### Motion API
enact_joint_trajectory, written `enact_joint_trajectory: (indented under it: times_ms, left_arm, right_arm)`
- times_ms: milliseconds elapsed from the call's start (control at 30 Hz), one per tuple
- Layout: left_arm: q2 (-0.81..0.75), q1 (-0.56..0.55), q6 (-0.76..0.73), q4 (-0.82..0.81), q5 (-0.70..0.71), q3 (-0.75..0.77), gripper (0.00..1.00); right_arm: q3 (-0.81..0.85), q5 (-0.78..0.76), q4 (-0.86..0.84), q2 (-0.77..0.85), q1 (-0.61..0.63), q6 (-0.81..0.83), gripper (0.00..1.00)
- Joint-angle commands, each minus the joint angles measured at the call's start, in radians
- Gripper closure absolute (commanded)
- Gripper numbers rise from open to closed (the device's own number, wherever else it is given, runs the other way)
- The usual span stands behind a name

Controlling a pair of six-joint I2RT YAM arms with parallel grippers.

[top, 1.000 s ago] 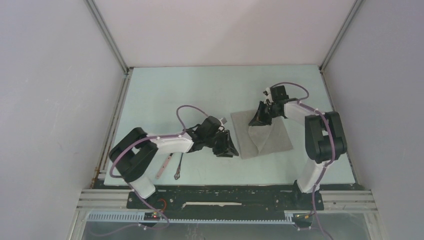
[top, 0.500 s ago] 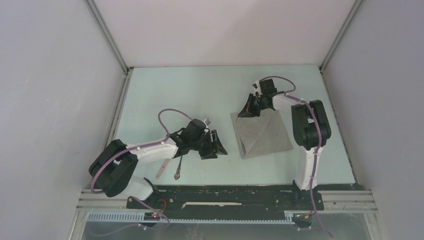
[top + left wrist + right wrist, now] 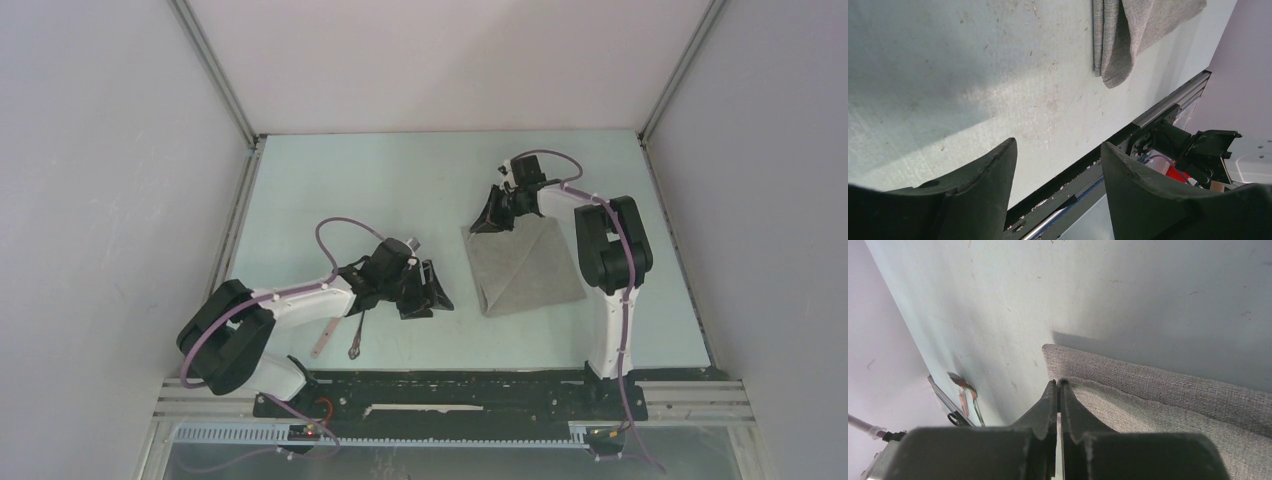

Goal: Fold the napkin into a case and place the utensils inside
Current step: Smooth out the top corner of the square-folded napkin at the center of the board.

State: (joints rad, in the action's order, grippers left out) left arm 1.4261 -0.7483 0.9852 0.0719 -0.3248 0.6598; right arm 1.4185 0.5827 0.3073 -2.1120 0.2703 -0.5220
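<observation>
The grey napkin (image 3: 528, 268) lies right of centre, folded over itself with a diagonal crease. My right gripper (image 3: 492, 220) is at its far left corner, jaws shut on the corner of the upper layer (image 3: 1083, 390), low over the table. My left gripper (image 3: 428, 290) is open and empty, hovering left of the napkin, whose near corner shows in the left wrist view (image 3: 1128, 35). The spoon with the pinkish handle (image 3: 326, 333) and the metal fork (image 3: 357, 338) lie side by side by the left arm. They also show in the right wrist view (image 3: 966, 399).
The pale table (image 3: 380, 180) is boxed in by white walls at the left, back and right. A black rail (image 3: 450, 385) runs along the near edge and shows in the left wrist view (image 3: 1168, 105).
My right gripper has drawn the napkin's corner back and left, laying the upper layer flat over the lower one. My left arm has pulled back left, away from the napkin.
</observation>
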Motion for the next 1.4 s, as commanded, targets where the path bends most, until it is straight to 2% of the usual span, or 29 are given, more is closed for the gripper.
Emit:
enact_joint_trajectory:
  times_ms: [0, 200, 300, 367, 467, 567, 667, 833, 900, 1133, 1367]
  left_arm:
    - [-0.032, 0.001, -0.025, 0.000, 0.005, 0.014, 0.33]
    - [-0.030, 0.001, -0.025, -0.001, -0.002, 0.016, 0.32]
    - [-0.029, 0.000, -0.033, -0.002, -0.005, 0.028, 0.31]
    - [-0.025, 0.000, -0.048, -0.008, -0.013, 0.048, 0.30]
    - [0.010, 0.000, -0.065, -0.018, -0.039, 0.118, 0.29]
    - [0.074, -0.008, -0.060, -0.029, -0.063, 0.210, 0.31]
    - [0.171, -0.034, -0.065, -0.037, -0.085, 0.321, 0.37]
    - [0.351, -0.069, -0.026, -0.094, -0.166, 0.467, 0.62]
    - [0.385, -0.069, -0.024, -0.098, -0.159, 0.486, 0.68]
    - [0.498, -0.065, -0.005, -0.154, -0.201, 0.489, 0.79]
    - [0.511, -0.065, 0.025, -0.230, -0.205, 0.409, 0.80]
  right_arm:
    - [0.049, -0.009, 0.007, -0.014, 0.011, 0.008, 0.94]
    - [0.071, -0.003, 0.021, -0.030, 0.012, 0.010, 0.88]
    - [0.086, 0.017, 0.035, -0.027, 0.011, 0.018, 0.75]
    - [0.106, 0.044, 0.060, -0.010, 0.011, 0.027, 0.64]
    - [0.138, 0.096, 0.114, 0.054, 0.000, 0.067, 0.50]
    - [0.097, 0.142, 0.130, 0.153, -0.052, 0.102, 0.43]
    - [-0.024, 0.168, 0.065, 0.257, -0.151, 0.119, 0.34]
    - [-0.093, 0.247, 0.078, 0.230, -0.261, 0.183, 0.34]
    - [-0.118, 0.264, 0.052, 0.217, -0.307, 0.172, 0.34]
    - [-0.156, 0.268, 0.003, 0.200, -0.332, 0.153, 0.34]
    - [-0.167, 0.279, -0.022, 0.188, -0.342, 0.138, 0.34]
